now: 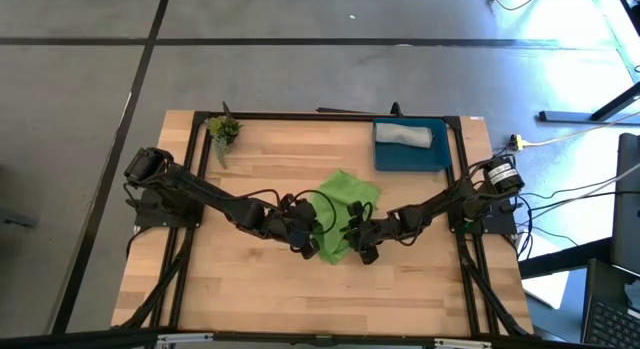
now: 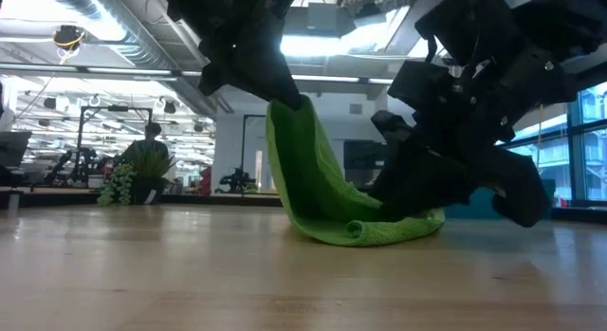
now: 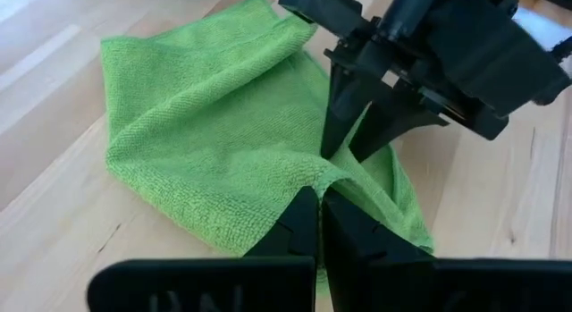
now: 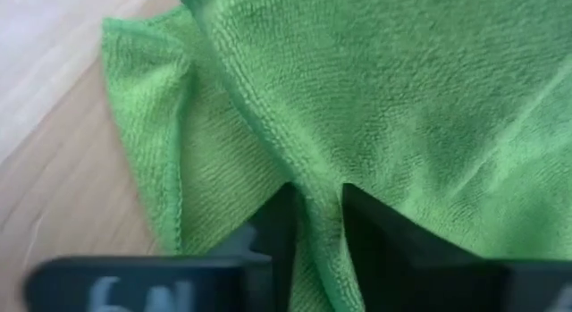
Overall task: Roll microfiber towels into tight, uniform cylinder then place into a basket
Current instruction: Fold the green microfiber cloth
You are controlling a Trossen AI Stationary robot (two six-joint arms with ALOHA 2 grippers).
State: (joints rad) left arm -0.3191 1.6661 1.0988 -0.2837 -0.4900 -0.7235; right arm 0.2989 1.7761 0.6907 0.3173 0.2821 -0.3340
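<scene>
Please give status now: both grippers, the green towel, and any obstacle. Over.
Left gripper shut on green towel, lifting one edge. Right gripper pinching a fold of it. Grey towel rolled, in basket. Nothing in the way.

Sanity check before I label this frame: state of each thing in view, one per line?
green towel: unrolled, rumpled mid-table, one edge lifted off the wood
grey towel: rolled, lying in the basket
basket: at the table's far right, holding only the grey roll
left gripper: shut on green towel, holding its edge up
right gripper: fingers pinching a fold of the green towel
potted plant: upright, far left corner, untouched
</scene>
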